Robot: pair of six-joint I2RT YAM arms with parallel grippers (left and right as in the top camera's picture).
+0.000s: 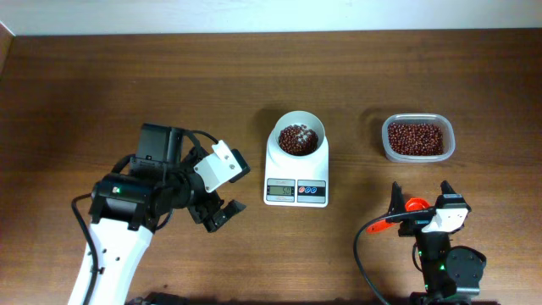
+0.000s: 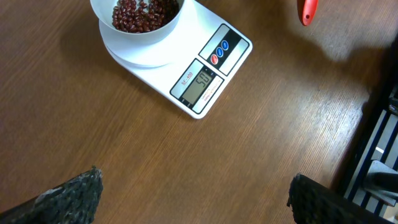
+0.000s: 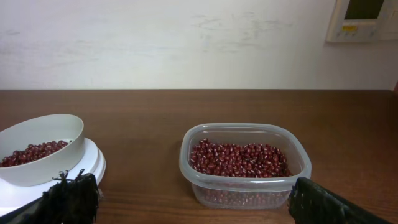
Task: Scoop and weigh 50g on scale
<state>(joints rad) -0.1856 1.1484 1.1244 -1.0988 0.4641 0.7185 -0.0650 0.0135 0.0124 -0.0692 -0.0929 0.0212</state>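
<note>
Noted left arm slanting up from bottom-left, wrist bent rightward. Found left gripper spread wide, holding nothing. Noted right arm folded compact at bottom right. Found right gripper likewise wide, empty, aimed forward.

Bench: brown wood grain, smooth, low sheen. Scale: white plastic, smooth, slightly glossy. Bowl: white, smooth, matt. Tub: clear plastic. Beans: dark red, glossy skins. Pads: black, rough, knobbly. Wall: white, matt, scuffed.
</note>
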